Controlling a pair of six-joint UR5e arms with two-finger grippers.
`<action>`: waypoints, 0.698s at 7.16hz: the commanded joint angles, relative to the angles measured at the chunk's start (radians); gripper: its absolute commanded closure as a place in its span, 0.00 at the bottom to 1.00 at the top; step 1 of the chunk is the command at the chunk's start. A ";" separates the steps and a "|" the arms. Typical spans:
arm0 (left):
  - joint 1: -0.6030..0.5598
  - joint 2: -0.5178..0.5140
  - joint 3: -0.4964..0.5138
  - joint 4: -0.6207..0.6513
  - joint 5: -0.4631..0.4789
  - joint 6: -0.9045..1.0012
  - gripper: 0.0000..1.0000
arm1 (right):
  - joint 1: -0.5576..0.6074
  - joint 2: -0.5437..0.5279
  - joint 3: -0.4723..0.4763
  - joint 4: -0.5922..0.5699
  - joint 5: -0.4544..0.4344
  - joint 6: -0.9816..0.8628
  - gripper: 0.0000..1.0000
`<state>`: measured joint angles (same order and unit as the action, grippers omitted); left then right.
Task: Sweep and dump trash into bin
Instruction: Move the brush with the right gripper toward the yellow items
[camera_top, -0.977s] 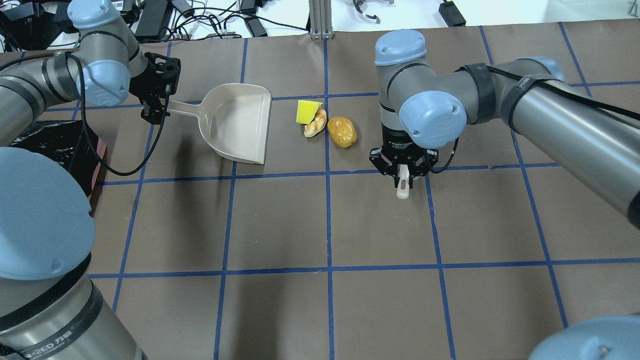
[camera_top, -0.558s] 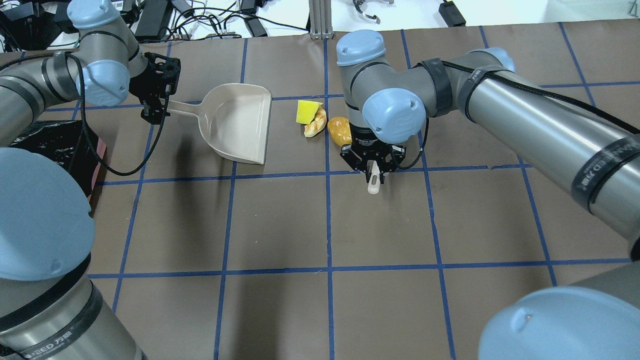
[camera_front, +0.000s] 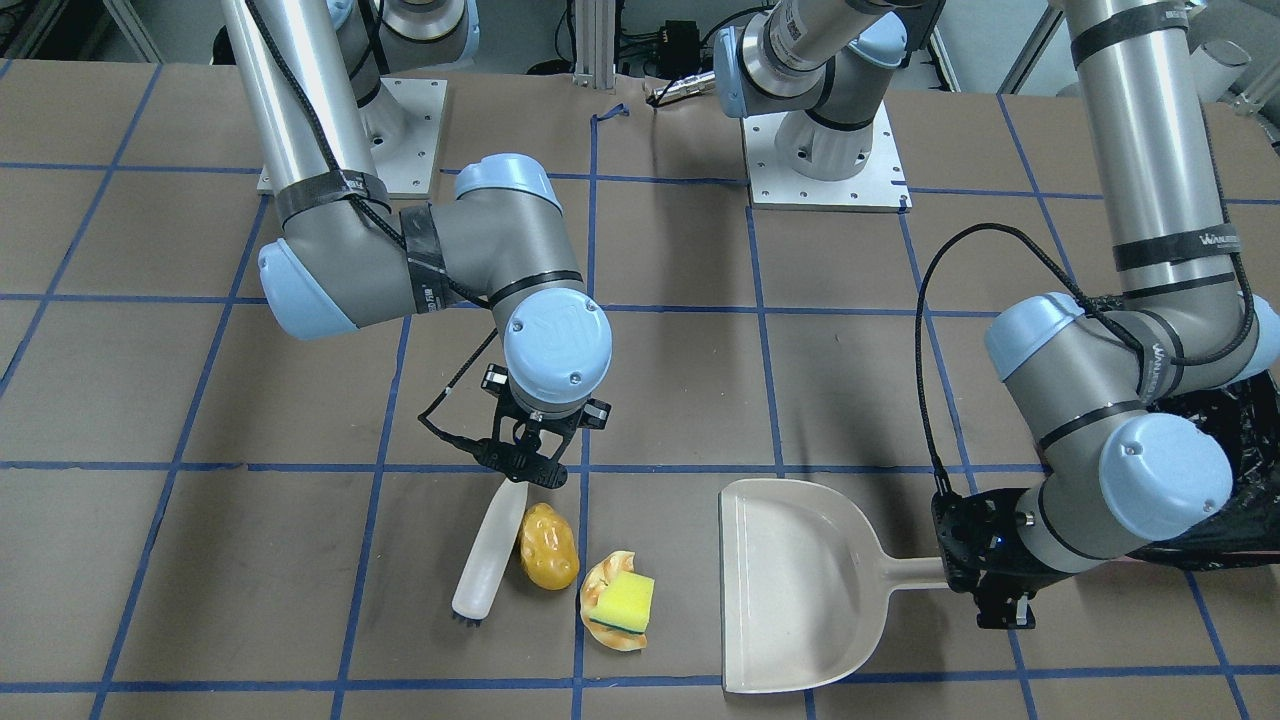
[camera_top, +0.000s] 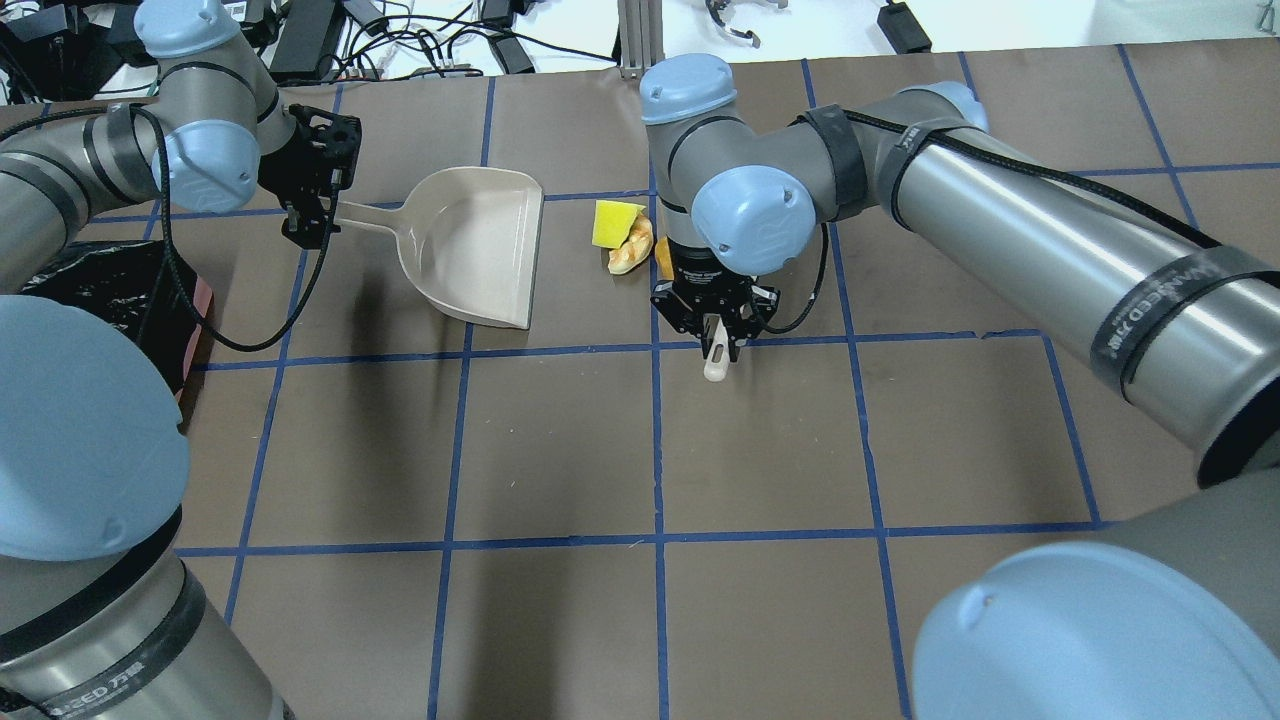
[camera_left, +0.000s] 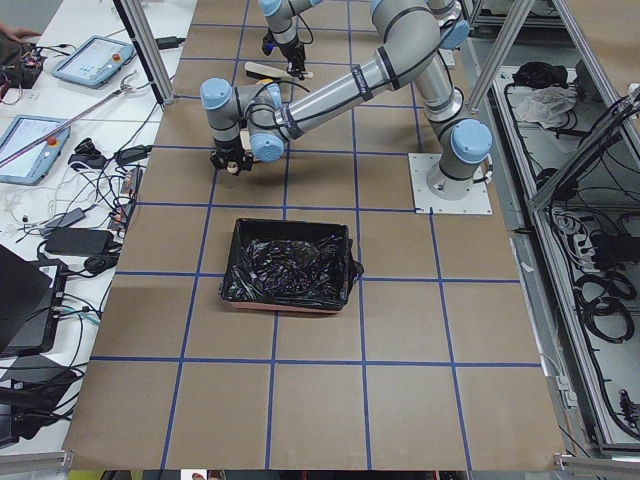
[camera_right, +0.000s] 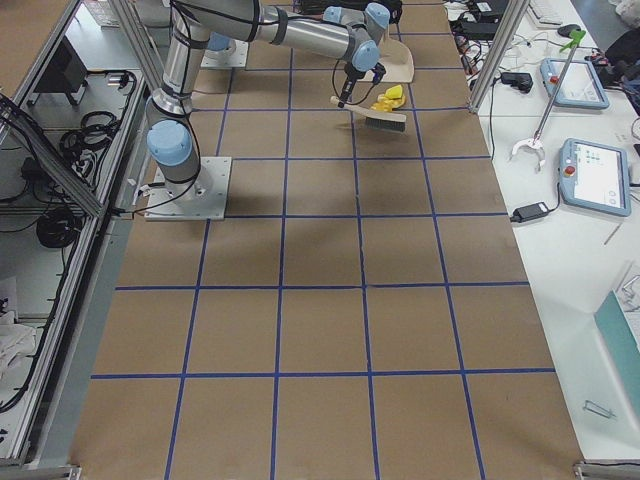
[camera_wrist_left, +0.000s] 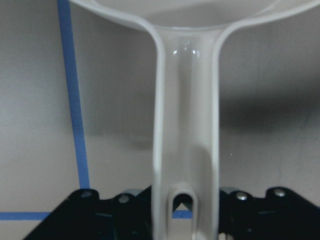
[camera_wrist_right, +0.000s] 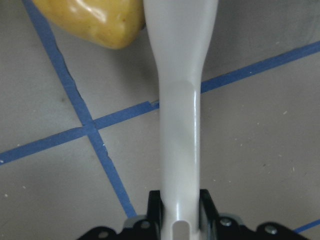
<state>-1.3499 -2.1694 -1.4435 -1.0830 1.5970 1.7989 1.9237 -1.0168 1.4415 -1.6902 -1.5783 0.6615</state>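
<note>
My right gripper (camera_front: 525, 462) is clamped on the handle of the pale brush (camera_front: 488, 555), whose bristle end is down on the table (camera_front: 200, 400). Right against the brush's side sits the glossy potato (camera_front: 548, 545). Just past it lies the bread piece (camera_front: 603, 578) with the yellow-green sponge (camera_front: 624, 600) on top (those two touch). Farther along, apart from all three, the beige dustpan (camera_front: 800, 590) lies flat with its mouth toward them, its handle pinched tight in my left gripper (camera_front: 965, 575). Beyond that, the black-lined bin (camera_front: 1245, 440) stands by my left elbow
</note>
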 joint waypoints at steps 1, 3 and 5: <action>0.000 -0.001 0.000 0.000 0.000 -0.001 0.96 | 0.023 0.023 -0.029 0.001 0.035 0.030 0.97; 0.000 -0.001 0.000 0.000 0.000 -0.003 0.96 | 0.031 0.027 -0.038 0.000 0.038 0.030 0.97; 0.000 -0.001 -0.002 0.000 0.000 -0.003 0.96 | 0.049 0.059 -0.084 0.000 0.063 0.046 0.97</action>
<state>-1.3499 -2.1706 -1.4438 -1.0830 1.5969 1.7965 1.9620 -0.9743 1.3851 -1.6903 -1.5329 0.6959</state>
